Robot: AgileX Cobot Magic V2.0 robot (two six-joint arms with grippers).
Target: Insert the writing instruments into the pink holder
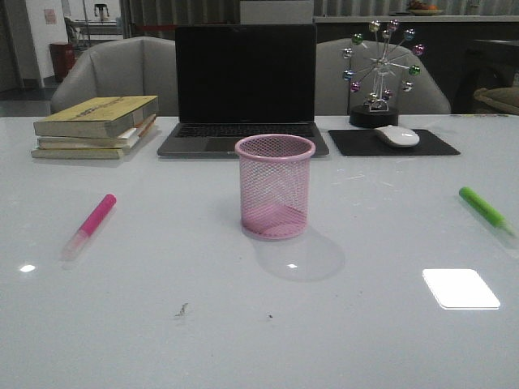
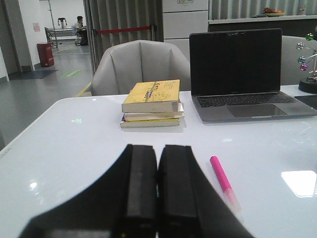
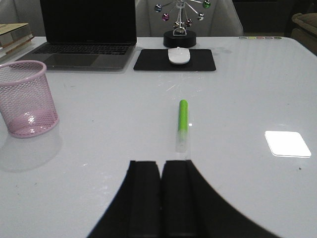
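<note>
I find the round pink wire-mesh cup (image 1: 275, 186) upright at table centre. The magenta-pink highlighter with pale cap (image 1: 89, 225) lies at its 9 o'clock, the bright green highlighter (image 1: 484, 208) at 3 o'clock, both well apart. My left gripper (image 2: 157, 188) and right gripper (image 3: 161, 198) are closed, empty.

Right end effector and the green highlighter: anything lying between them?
No. In the right wrist view only bare table separates the right end effector from the green highlighter.
</note>
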